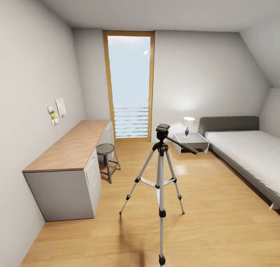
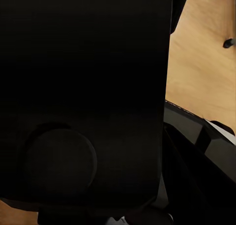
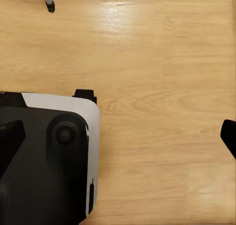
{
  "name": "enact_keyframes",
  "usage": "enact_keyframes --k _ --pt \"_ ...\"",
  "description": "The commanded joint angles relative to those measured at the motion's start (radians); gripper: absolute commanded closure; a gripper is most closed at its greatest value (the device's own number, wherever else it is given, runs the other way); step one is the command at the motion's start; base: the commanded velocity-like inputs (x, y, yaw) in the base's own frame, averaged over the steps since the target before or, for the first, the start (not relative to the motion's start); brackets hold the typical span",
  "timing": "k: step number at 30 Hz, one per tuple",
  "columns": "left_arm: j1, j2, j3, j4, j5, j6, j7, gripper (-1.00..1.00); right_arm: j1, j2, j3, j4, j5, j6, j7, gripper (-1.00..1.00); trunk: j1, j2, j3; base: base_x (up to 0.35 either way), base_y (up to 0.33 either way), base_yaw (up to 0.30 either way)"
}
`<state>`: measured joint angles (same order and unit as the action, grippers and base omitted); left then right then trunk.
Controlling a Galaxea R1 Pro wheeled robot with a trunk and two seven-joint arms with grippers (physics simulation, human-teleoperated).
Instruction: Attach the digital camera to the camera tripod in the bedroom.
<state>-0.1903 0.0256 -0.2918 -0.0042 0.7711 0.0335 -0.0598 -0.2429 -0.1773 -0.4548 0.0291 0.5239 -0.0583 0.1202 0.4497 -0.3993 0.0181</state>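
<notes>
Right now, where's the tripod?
In the head view the tripod stands on the wood floor mid-room, straight ahead, between the stool by the desk and the bed.

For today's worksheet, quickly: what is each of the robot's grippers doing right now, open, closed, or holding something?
Left gripper: cannot be told; a dark shape blocks its wrist view.
Right gripper: open and empty; its fingers are spread wide above the wood floor.
</notes>
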Motion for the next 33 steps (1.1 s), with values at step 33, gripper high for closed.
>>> enact_keyframes --k 33 --pt "0.000 0.000 -0.008 0.000 0.007 0.003 -0.005 1.00 -0.001 -0.004 -0.008 0.003 0.010 -0.005 0.013 -1.00 0.000 -0.001 0.000 0.167 0.140 -0.108"
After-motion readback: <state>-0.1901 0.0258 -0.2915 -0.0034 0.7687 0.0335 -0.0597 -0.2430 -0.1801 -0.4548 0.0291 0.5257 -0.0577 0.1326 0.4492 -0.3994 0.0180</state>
